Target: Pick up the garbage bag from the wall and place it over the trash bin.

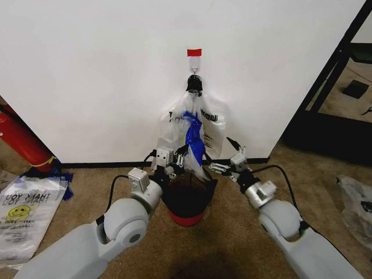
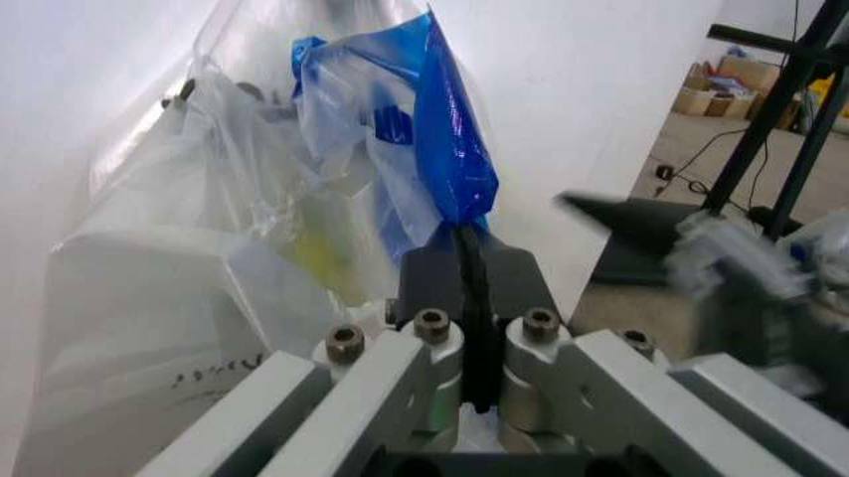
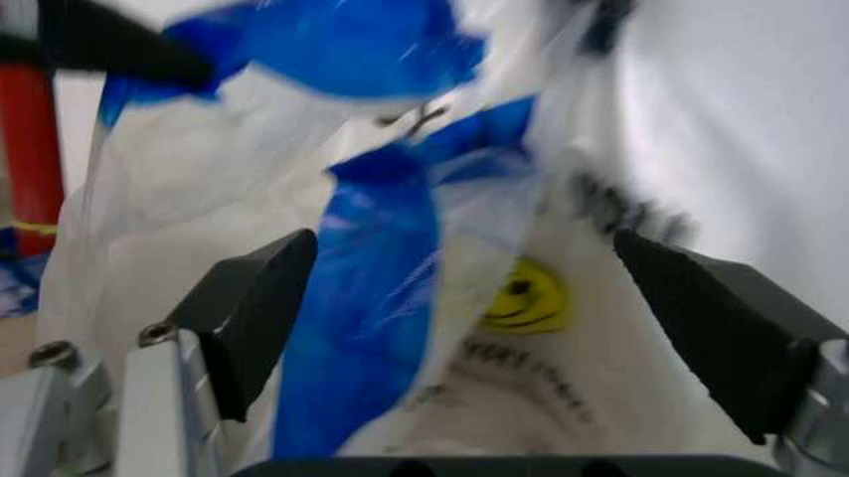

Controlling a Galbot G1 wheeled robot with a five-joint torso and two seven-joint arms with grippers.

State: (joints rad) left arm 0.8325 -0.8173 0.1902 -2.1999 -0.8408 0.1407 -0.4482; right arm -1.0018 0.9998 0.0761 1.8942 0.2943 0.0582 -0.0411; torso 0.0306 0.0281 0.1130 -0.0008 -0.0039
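The garbage bag (image 1: 210, 123) hangs from a metal hook (image 1: 194, 71) under a red tape strip (image 1: 194, 52) on the white wall (image 1: 93, 75). It is see-through, with black lettering, a yellow smiley (image 3: 524, 295) and a blue strip (image 1: 193, 136) down its middle. Right below it stands the black mesh trash bin (image 1: 187, 200) with a red base. My left gripper (image 1: 181, 158) is at the bag's lower left, its fingers (image 2: 464, 243) shut on the blue strip (image 2: 444, 139). At the bag's lower right my right gripper (image 1: 216, 168) stands wide open (image 3: 467, 238), the bag not yet between its fingers.
A long red cylinder (image 1: 20, 139) leans at the far left. Another printed plastic bag (image 1: 26, 215) lies on the carpet beside it, and more plastic (image 1: 356, 203) lies at the right. A black metal frame (image 1: 343, 64) stands past the wall's right end.
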